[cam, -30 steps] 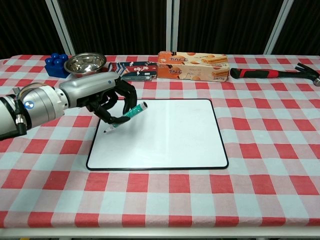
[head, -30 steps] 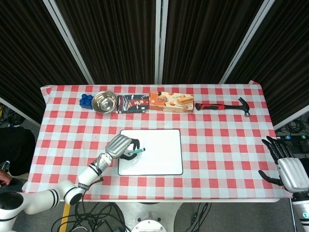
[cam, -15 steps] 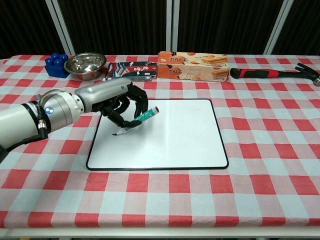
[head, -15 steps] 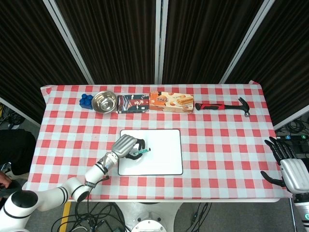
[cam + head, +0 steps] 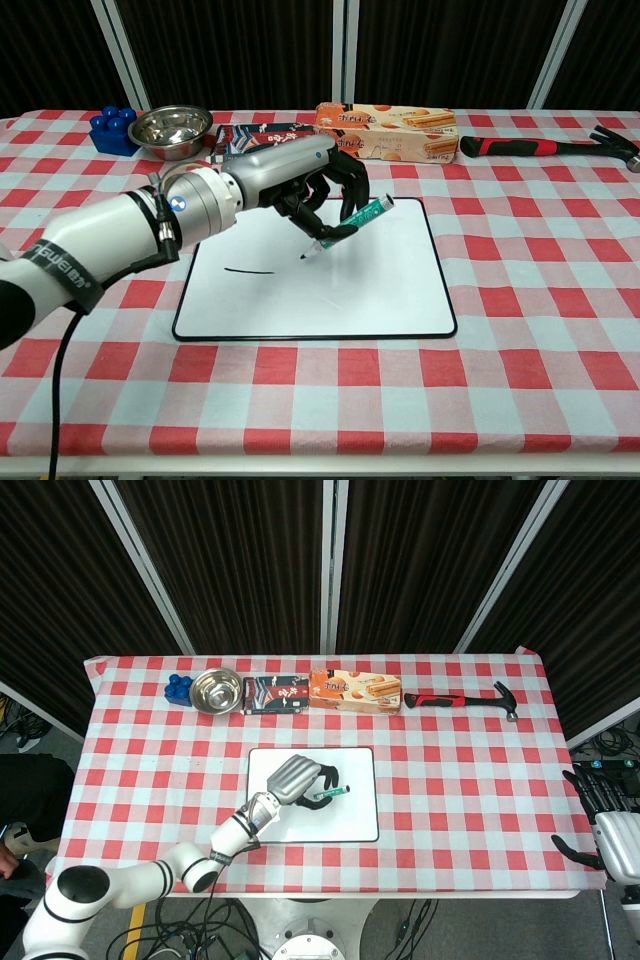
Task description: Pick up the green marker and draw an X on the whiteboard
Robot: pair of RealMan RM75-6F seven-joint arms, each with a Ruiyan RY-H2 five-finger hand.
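Note:
My left hand (image 5: pixel 300 180) (image 5: pixel 297 780) grips the green marker (image 5: pixel 352 226) (image 5: pixel 330 796) over the middle of the whiteboard (image 5: pixel 380 290) (image 5: pixel 350 820). The marker slants with its tip down and left, at or just above the white surface. A short dark stroke (image 5: pixel 248 270) lies on the board's left part. My right hand (image 5: pixel 612 830) hangs open off the table's right edge, seen only in the head view.
Along the far edge of the checked table (image 5: pixel 540 300) sit blue blocks (image 5: pixel 113 128), a steel bowl (image 5: pixel 170 127), a dark packet (image 5: pixel 268 138), an orange biscuit box (image 5: pixel 388 130) and a red-handled hammer (image 5: pixel 545 146).
My left hand carried the marker rightward from the board's left part to its middle. A short dark line now shows where the tip had been. The right hand drifted slightly outward.

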